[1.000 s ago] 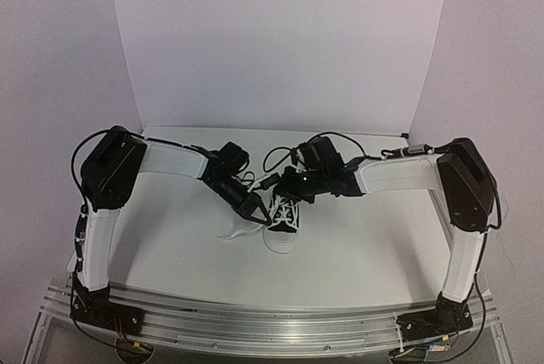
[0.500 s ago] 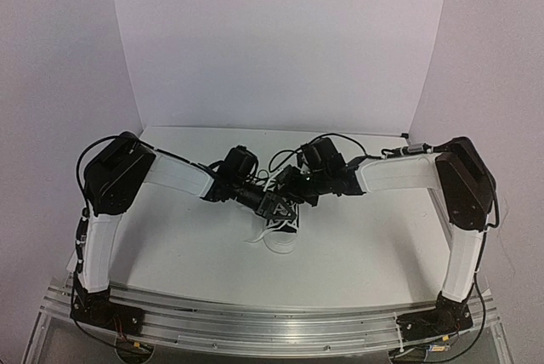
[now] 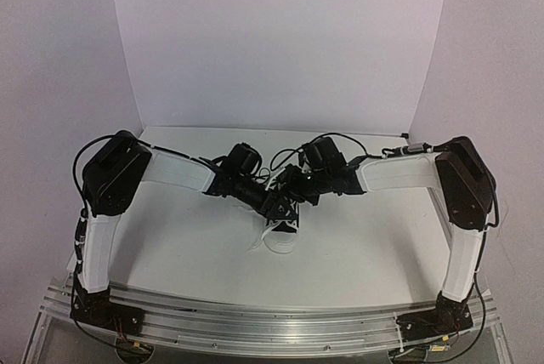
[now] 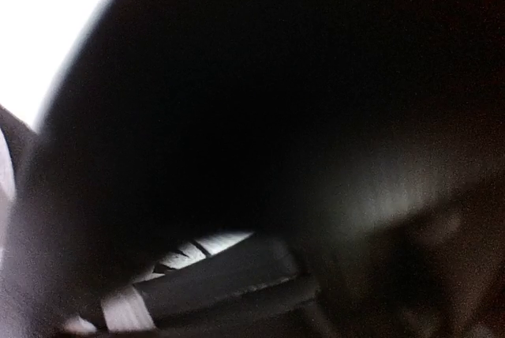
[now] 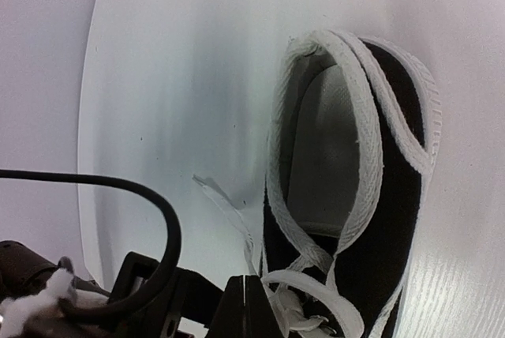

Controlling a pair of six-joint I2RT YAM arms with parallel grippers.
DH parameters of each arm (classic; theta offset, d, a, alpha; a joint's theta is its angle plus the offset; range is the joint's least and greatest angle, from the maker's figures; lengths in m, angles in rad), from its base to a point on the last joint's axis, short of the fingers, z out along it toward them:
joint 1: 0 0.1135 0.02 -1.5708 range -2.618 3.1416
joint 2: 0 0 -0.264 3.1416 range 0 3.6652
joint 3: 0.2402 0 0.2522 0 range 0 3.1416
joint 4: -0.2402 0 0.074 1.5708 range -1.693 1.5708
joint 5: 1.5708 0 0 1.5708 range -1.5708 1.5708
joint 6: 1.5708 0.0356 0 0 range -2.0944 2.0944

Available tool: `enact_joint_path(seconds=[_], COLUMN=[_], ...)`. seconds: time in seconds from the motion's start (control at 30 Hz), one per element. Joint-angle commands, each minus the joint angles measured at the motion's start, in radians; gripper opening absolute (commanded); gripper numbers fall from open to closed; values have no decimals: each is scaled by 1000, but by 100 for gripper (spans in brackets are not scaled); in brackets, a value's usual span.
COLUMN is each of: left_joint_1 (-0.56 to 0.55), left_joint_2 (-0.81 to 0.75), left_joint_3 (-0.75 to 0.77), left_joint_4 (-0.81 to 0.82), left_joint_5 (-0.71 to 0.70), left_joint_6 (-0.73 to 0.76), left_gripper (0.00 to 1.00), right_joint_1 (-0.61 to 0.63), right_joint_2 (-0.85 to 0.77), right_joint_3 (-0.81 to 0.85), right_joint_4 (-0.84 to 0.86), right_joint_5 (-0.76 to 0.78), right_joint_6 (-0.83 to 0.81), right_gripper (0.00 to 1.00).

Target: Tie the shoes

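Observation:
The black sneaker (image 3: 280,241) with its white toe cap lies at the table's middle, toe toward the arms. In the right wrist view the shoe (image 5: 394,196) shows its open collar, black tongue and a lace loop (image 5: 331,294). My right gripper (image 5: 245,281) is shut at the base of that loop, where a white lace (image 5: 229,208) trails off to the left. From above, the right gripper (image 3: 290,190) and left gripper (image 3: 276,207) meet over the shoe's laces. The left wrist view is almost all black, with only a sliver of lace (image 4: 217,243); its jaws are not discernible.
A white table (image 3: 374,236) is backed by white walls. An aluminium rail (image 3: 272,321) runs along the near edge by the arm bases. A black cable (image 5: 170,235) loops beside the right gripper.
My left gripper has swung right from the shoe's left side to above the laces, against the right gripper. The right arm has barely moved.

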Motion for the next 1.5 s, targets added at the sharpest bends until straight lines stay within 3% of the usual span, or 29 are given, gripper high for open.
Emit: enact_joint_path(seconds=[0.0, 0.23, 0.37, 0.43, 0.6, 0.87, 0.93, 1.03, 1.2, 1.33, 1.47], left_joint_1=[-25, -25, -2, 34, 107, 63, 58, 56, 54, 51, 48], left_joint_2=[-115, -163, -203, -260, -386, -258, -237, -210, -166, -135, -126], left_joint_3=[23, 45, 28, -31, -233, -287, -286, -271, -240, -213, -223], left_joint_4=[-346, -544, -555, -460, 59, 363, 392, 407, 453, 417, 452], left_joint_5=[-62, -18, -20, -12, -52, -160, -193, -245, -301, -362, -347], left_joint_6=[214, 334, 351, 304, 185, 40, 10, -27, -41, -41, -52], left_gripper=[67, 76, 72, 70, 66, 63, 61, 52, 48, 40, 33], right_joint_1=[8, 8, 8, 8, 8, 8, 8, 8, 8, 8, 8], right_joint_2=[-7, -4, -6, -7, 3, 20, 22, 25, 36, 32, 29], right_joint_3=[33, 42, 45, 48, 61, 66, 62, 59, 61, 58, 59], right_joint_4=[80, 82, 81, 80, 82, 78, 77, 77, 77, 78, 79], right_joint_5=[-6, -9, -9, -8, 2, 22, 21, 18, 5, 0, -7], right_joint_6=[-23, -39, -47, -48, -14, 82, 85, 84, 84, 82, 83], right_gripper=[0, 0, 0, 0, 0, 0, 0, 0, 0, 0, 0])
